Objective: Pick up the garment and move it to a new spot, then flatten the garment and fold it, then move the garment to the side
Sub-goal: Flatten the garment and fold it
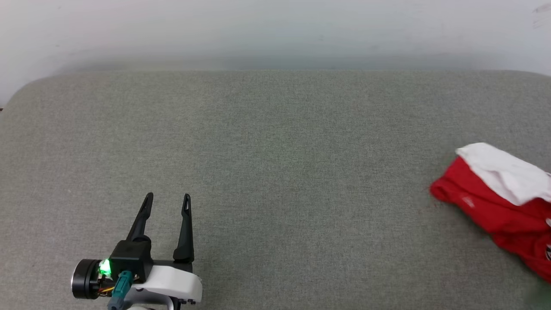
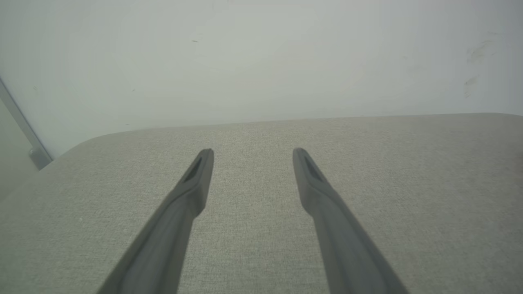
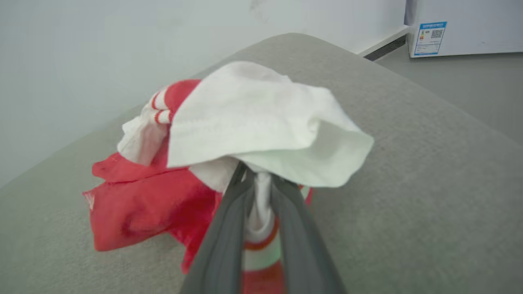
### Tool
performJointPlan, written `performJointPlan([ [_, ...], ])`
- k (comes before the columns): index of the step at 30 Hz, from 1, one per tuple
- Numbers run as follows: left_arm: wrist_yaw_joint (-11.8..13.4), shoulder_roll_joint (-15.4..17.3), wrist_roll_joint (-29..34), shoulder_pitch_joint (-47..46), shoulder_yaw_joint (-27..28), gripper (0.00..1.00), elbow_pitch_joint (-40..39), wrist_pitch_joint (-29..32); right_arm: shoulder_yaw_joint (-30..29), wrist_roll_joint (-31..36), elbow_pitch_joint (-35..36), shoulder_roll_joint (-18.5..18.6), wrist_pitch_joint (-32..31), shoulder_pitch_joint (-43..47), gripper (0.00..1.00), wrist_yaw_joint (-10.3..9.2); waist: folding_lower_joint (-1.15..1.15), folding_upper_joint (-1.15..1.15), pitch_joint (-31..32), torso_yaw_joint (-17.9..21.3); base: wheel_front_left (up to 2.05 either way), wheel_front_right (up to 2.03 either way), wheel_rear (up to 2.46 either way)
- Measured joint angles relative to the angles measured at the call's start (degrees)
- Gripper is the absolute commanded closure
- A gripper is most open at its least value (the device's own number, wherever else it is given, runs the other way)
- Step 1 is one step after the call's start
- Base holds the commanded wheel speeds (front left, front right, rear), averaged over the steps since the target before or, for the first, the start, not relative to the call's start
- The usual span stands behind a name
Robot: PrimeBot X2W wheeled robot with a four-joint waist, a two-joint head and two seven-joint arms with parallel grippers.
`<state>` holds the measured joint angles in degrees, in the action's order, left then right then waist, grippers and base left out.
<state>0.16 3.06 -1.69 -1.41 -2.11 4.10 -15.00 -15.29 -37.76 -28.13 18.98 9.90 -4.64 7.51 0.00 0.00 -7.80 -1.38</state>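
Garment [image 1: 495,202]: one red short-sleeved jersey with white sleeves and red-and-white striped trim. It lies bunched in a heap on the single grey fabric-covered surface [image 1: 275,150], which has rounded corners. The heap sits toward the surface's right side, between its far and near edges.

Grippers: two, each with two long dark fingers.

Right gripper [image 3: 258,179]: the fingers are narrow and clamped on a fold of white and striped fabric. White cloth of the garment drapes over the fingertips, and red cloth rests on the surface beside them.

Left gripper [image 1: 168,196]: it is positioned by the near edge on the left part, well apart from the garment. The fingers point toward the far edge, spread wide with nothing between them.
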Motion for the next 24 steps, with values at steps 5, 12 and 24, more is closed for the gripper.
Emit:
performJointPlan([
  [5, 0.01, -0.01, -0.01, 0.01, 0.2, 0.0, 0.0, 0.0, -3.72, -2.36, -9.14, 0.59, 0.67, 0.11, 1.0, 0.01, 0.0, 0.0, -0.37, 0.32, 0.0, 0.0, 0.0],
  [12, 0.09, -0.05, 0.0, 0.04, 0.04, 0.0, -0.01, 0.0, -4.95, -2.71, -18.48, 1.09, 1.19, -1.43, 1.0, 0.02, 0.0, 0.0, -0.33, 0.87, 0.0, 0.0, 0.0],
  [24, 0.12, -0.08, 0.0, 1.05, 0.32, 0.0, -0.08, 0.0, -13.06, 5.11, -8.8, 4.24, 5.11, -0.01, 0.0, 0.0, 0.0, 0.0, 0.79, 1.47, 0.0, 0.0, 0.0],
])
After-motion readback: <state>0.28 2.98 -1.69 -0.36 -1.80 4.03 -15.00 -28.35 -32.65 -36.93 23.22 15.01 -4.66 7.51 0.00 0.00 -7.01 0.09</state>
